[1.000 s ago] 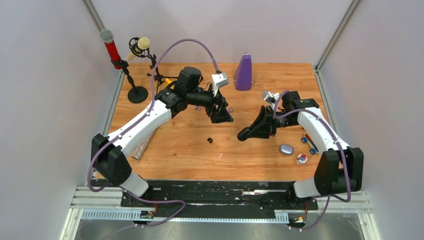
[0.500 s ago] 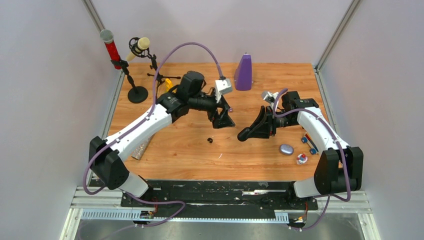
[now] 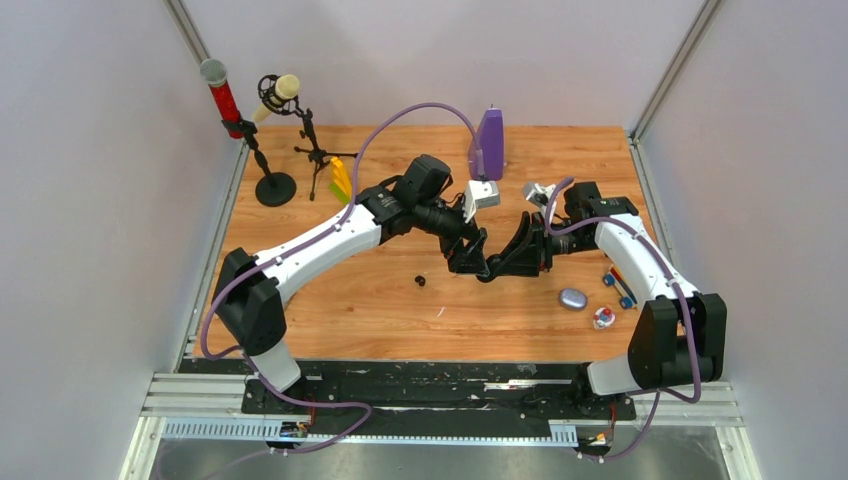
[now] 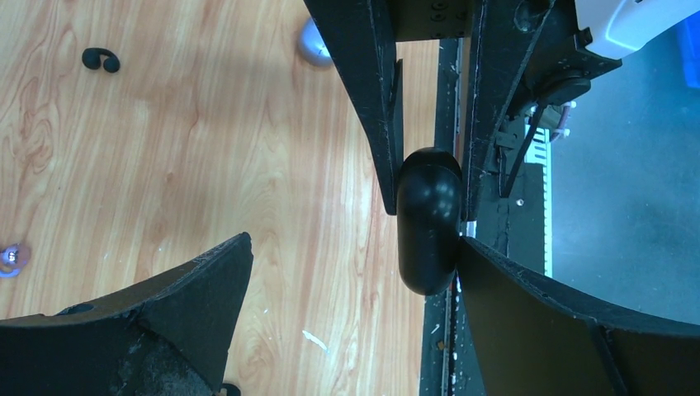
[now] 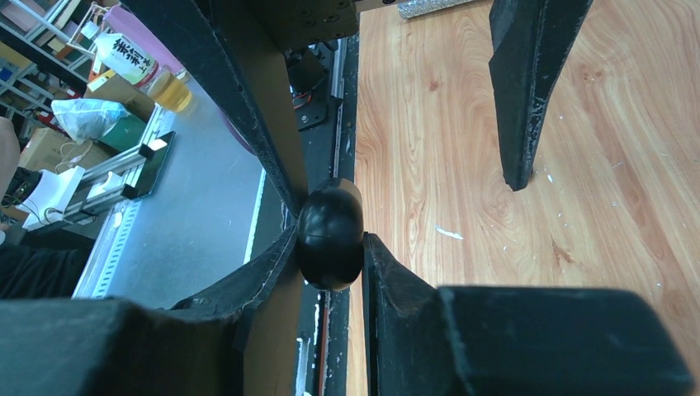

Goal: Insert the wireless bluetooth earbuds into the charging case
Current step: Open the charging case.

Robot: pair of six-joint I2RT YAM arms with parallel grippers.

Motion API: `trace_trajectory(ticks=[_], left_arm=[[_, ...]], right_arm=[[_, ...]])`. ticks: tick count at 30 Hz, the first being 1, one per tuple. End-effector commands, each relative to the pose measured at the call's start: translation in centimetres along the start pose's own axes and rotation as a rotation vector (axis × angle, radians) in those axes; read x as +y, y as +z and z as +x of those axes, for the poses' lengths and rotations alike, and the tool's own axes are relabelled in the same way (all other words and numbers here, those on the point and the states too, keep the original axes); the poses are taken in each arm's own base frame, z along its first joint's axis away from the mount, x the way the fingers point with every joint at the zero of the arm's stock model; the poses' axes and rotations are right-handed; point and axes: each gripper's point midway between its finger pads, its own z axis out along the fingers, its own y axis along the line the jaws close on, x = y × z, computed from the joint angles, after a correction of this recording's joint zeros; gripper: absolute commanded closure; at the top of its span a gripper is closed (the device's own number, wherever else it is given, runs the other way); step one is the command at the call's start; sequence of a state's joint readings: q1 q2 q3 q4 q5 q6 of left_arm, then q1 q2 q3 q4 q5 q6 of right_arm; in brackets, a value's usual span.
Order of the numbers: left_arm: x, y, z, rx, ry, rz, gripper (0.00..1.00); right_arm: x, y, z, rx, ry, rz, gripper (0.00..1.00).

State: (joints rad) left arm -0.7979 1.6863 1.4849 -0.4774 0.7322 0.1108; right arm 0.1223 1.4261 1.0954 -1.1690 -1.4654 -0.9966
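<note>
Being clenched by the right fingers (image 4: 376, 99), the black charging case (image 4: 428, 219) could be knocked loose by the spread left fingers (image 4: 536, 313) at five o'clock.

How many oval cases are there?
2: a black case clamped in the right gripper; a pale purple case on the table beside the right arm. Arms may hide more.

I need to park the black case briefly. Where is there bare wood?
Bare wood on the table: the near strip between the black earbud and the purple case, and the far right corner beside the purple block. Crowded: the middle, where the left gripper and right gripper meet, and around the blue pieces on the right.
</note>
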Motion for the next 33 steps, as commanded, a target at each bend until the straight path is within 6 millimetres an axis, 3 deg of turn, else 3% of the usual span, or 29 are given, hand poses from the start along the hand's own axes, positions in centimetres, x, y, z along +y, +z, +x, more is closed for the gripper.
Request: trace_trajectory(ticks=[1, 10, 27, 33], left_arm=[[0.8, -0.9, -1.8, -0.034, 0.061, -0.058, 0.00], [1.9, -2.4, -2.2, -0.063, 0.049, -0.097, 0.00], [0.5, -4.0, -3.5, -0.111, 0.082, -0.088, 0.00], [1.0, -6.0, -4.0, -0.112, 0.122, -0.144, 0.00]], right_arm=[[1.0, 0.2, -1.9, -0.053, -0.070, -0.040, 1.00], [1.1, 0.2, -1.9, -0.054, -0.077, -0.041, 1.00], [0.7, 0.2, -1.7, -0.048, -0.064, -0.038, 1.00], [0.6, 0.2, -1.7, -0.045, -0.062, -0.034, 1.00]])
